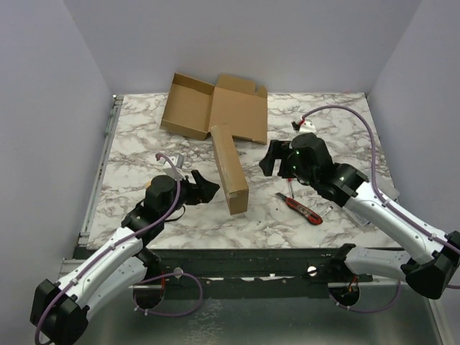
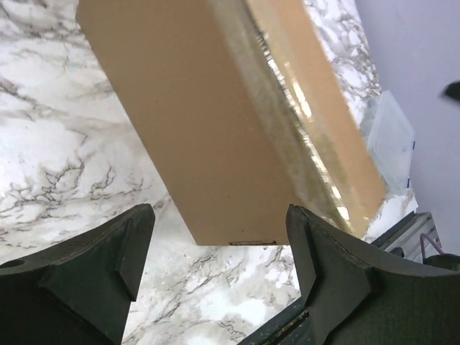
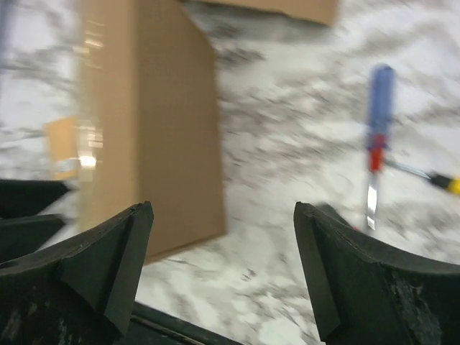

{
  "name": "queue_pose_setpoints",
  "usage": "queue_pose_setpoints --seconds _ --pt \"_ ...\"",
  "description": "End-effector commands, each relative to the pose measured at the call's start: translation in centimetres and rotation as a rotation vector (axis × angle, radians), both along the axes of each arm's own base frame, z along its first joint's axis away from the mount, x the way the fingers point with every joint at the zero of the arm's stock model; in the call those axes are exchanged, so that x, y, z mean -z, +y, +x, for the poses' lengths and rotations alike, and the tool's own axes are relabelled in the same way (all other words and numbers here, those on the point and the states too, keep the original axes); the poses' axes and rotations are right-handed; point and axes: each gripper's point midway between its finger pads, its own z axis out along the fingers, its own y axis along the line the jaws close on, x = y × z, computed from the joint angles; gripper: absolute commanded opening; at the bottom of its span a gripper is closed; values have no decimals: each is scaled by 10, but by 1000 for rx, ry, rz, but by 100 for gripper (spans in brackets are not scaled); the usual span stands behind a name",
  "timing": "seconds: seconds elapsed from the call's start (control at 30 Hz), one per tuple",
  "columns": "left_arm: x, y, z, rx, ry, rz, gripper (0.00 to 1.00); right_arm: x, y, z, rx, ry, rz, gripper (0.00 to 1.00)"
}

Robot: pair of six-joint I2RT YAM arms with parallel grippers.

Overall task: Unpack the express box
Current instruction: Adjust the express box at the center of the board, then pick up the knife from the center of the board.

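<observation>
Box [image 1: 230, 169], long, brown, flat on surface [image 1: 136, 144] between arms; left gripper [image 1: 208, 188] spread, near box end, not touching; right gripper [image 1: 267, 159] spread, empty.

The marble-patterned table [image 1: 144, 136] carries an opened cardboard box [image 1: 215, 108] with its flaps spread at the far middle. A long taped carton [image 1: 230, 169] lies flat in front of it. A red utility knife [image 1: 300, 209] lies apart to the carton's right, and a clear plastic piece [image 2: 388, 133] lies near the right edge.
</observation>
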Motion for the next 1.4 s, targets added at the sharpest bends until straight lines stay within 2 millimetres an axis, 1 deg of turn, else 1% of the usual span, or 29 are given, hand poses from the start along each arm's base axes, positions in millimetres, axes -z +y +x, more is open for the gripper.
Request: queue_pose_setpoints --seconds 0.0,0.07,0.13,0.2,0.23,0.3,0.37,0.43,0.53,0.6,0.67,0.73,0.8,0.87,0.93,1.07,1.13,1.23,1.37 --pt "-33 14 4 -27 -96 52 84 90 -87 -17 335 182 -309 91" --pt "-48 15 3 -23 -141 52 86 123 -113 -34 417 276 -356 93" --pt "-64 19 5 -37 -191 53 88 156 -131 -51 455 381 -368 94" --pt "-80 21 6 -40 -238 51 92 176 -140 -63 486 448 -355 94" --pt "-86 21 5 -35 -255 49 93 179 -139 -65 482 458 -345 94" --pt "-98 20 5 -22 -288 48 94 182 -137 -64 489 466 -337 94" --pt "-108 13 2 26 -313 40 95 185 -138 -59 500 463 -358 94" --pt "-118 8 -1 62 -337 35 95 191 -133 -54 463 474 -373 95" --pt "-125 2 -5 107 -360 35 96 198 -113 -43 345 457 -359 95" --pt "-132 0 -8 132 -380 30 96 201 -108 -38 302 436 -356 95" --pt "-137 -3 -11 156 -393 24 96 199 -100 -32 258 412 -348 95" --pt "-141 -4 -14 171 -403 18 96 195 -98 -26 244 402 -355 95" --pt "-144 -5 -16 180 -414 15 97 199 -99 -24 221 412 -390 96" --pt "-147 -5 -17 184 -421 14 97 206 -105 -25 218 447 -417 96" --pt "-150 -5 -18 189 -434 14 97 209 -103 -27 179 483 -389 96" --pt "-155 -5 -19 194 -446 11 97 211 -102 -26 128 517 -332 96" --pt "-156 -5 -19 197 -450 13 98 215 -103 -25 117 538 -324 96" --pt "-158 -6 -20 202 -453 13 98 221 -97 -29 79 576 -312 96" --pt "-161 -7 -20 205 -457 10 98 228 -96 -32 61 612 -324 95"
